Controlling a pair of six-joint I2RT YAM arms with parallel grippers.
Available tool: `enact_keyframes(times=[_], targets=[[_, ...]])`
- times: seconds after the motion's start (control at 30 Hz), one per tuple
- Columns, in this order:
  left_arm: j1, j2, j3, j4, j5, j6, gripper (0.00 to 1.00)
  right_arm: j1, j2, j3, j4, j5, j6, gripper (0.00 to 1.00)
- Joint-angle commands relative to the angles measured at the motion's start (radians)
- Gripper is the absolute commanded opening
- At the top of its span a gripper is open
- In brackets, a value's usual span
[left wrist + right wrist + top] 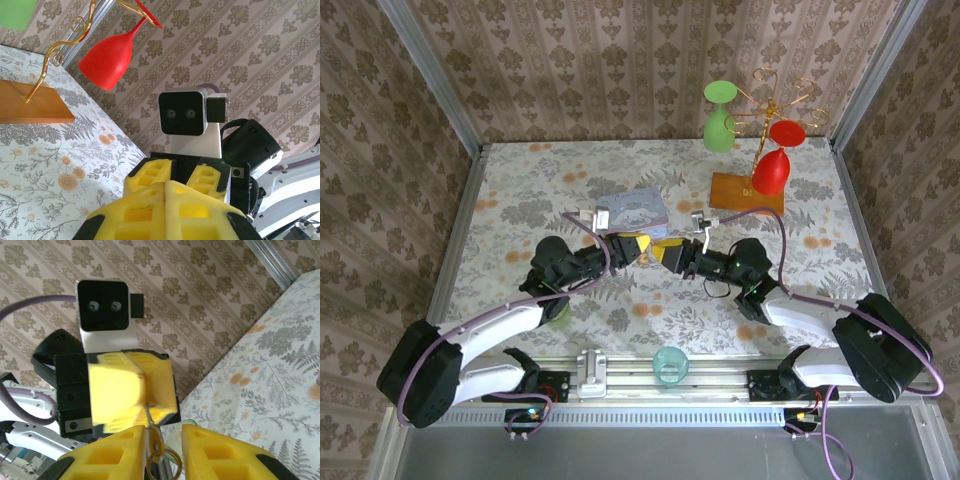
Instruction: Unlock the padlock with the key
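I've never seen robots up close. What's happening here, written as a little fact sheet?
Left gripper: shut, pinching a thin metal piece (key or not, cannot tell)
Right gripper: jaws apart around that piece and its small rings
Where: tip to tip above the floral cloth
Behind them: pale blue tin
Far right: rack with red glass and green glass

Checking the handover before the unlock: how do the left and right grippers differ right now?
The left gripper is shut, a thin metal piece at its tips; the right gripper is open, a small brass ring in its gap. The left gripper points right, the right gripper left. Both have yellow fingers, nearly meeting above the floral cloth.
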Motion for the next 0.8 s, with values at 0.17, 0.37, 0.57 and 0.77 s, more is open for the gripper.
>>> enact_keyframes(times=[0.17,0.37,0.57,0.77], targets=[[-0.001,-0.003,-0.011,0.067,0.000,-0.024,0.00,0.000,-0.003,-0.022,0.110,-0.010,0.030,0.18],[0.000,0.008,-0.010,0.078,0.005,-0.026,0.00,0.000,0.021,-0.013,0.154,-0.016,0.046,0.13],[-0.001,0.009,-0.015,0.073,0.009,-0.022,0.00,-0.001,0.035,-0.014,0.170,-0.012,0.050,0.00],[0.001,-0.003,-0.006,0.041,0.021,0.007,0.38,-0.001,0.034,-0.019,0.129,-0.006,0.031,0.00]])
